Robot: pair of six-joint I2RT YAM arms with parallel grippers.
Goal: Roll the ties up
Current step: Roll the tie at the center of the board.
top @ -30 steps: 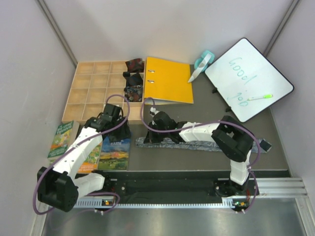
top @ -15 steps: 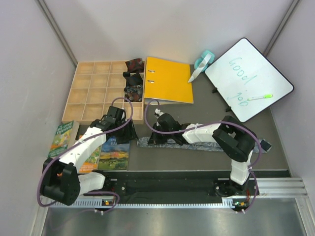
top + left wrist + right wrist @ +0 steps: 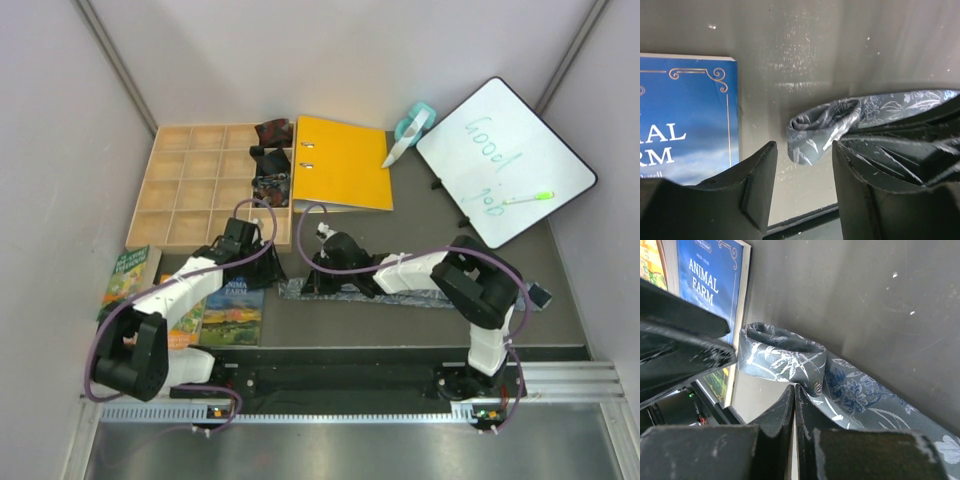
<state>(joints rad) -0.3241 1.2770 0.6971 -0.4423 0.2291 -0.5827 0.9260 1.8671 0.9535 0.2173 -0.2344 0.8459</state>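
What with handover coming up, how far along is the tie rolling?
Done: three small rolls sit in the wooden tray's right-hand cells. In hand: the grey-blue tie has only its end curled; the open left gripper straddles that curl, the shut right gripper sits beside it. Left: rolling its remaining flat length.

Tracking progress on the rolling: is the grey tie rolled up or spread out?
Mostly spread out. Only one end of the tie is curled into a loose loop; the rest stretches out flat.
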